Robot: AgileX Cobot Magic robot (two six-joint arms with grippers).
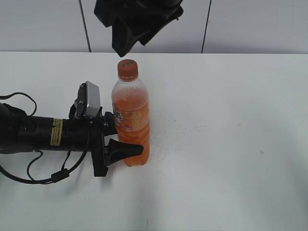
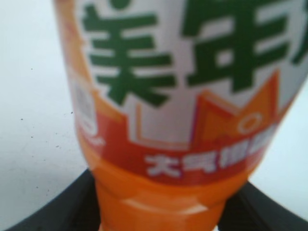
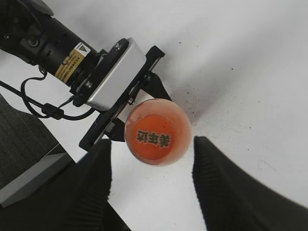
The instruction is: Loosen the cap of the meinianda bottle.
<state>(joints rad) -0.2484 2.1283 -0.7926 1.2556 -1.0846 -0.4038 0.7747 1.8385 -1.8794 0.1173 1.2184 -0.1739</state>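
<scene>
The meinianda bottle stands upright on the white table, full of orange drink, with its orange cap on. My left gripper is shut on the bottle's lower body from the left. In the left wrist view the label and ribbed body fill the frame between the black fingers. My right gripper hangs open above the cap, apart from it. In the right wrist view the cap shows from above, just beyond the two open fingers.
The white table stretches to the right and front of the bottle. The left arm with its cables lies along the table at the left. A grey wall with dark seams stands behind.
</scene>
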